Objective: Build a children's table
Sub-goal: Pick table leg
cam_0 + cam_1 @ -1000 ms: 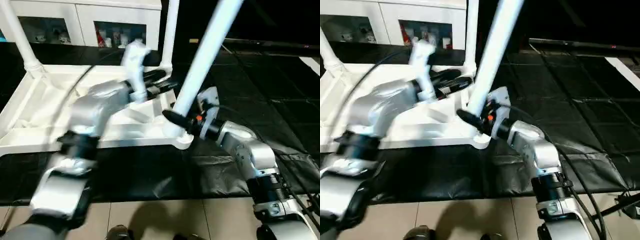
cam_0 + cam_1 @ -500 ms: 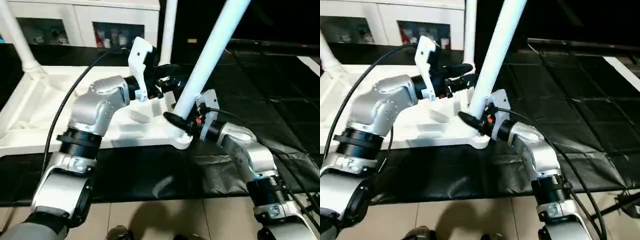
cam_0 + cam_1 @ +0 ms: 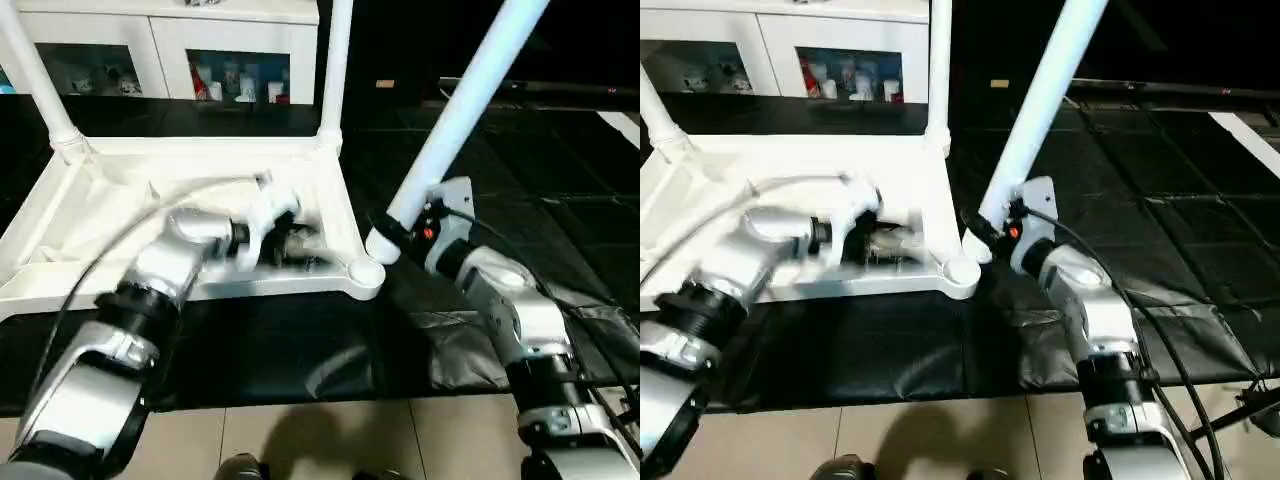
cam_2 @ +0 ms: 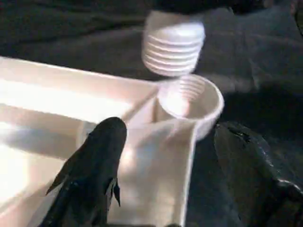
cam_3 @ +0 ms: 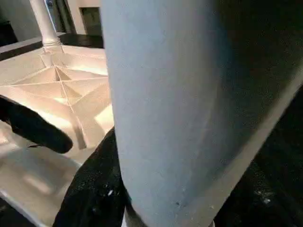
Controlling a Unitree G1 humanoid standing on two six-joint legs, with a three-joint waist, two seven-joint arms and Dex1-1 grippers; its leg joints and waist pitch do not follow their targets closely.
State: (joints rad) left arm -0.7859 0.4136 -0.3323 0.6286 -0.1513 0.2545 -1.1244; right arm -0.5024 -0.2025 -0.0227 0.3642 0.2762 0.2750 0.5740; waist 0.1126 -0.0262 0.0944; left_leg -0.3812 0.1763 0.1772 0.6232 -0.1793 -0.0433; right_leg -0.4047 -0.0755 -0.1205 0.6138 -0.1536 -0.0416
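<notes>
Right now I am looking down at the white plastic rectangular table top [image 3: 90, 215], which is lying upside down on the black-covered work table with its ribbed underside facing up. Two long white tapered round legs [image 3: 334, 70] are already standing upright in the far corner sockets, in front of the white glass-door cabinet [image 3: 170, 50].

My right gripper [image 3: 385, 232] is pinching a third white tapered leg [image 3: 465, 105] close to its lower end, one black finger showing on each side of it. That leg is tilting up and away to the right. In the left wrist view its ribbed threaded end [image 4: 173, 43] is hanging just above the round near-right corner socket [image 4: 191, 99], apart from it and not seated.

My left gripper [image 3: 300, 243] is reaching low over the underside of the top, just beside that same socket. Its two black fingers [image 4: 92, 165] are standing spread apart with nothing between them, one over the white ribbing and the other over the black cover past the table edge.
</notes>
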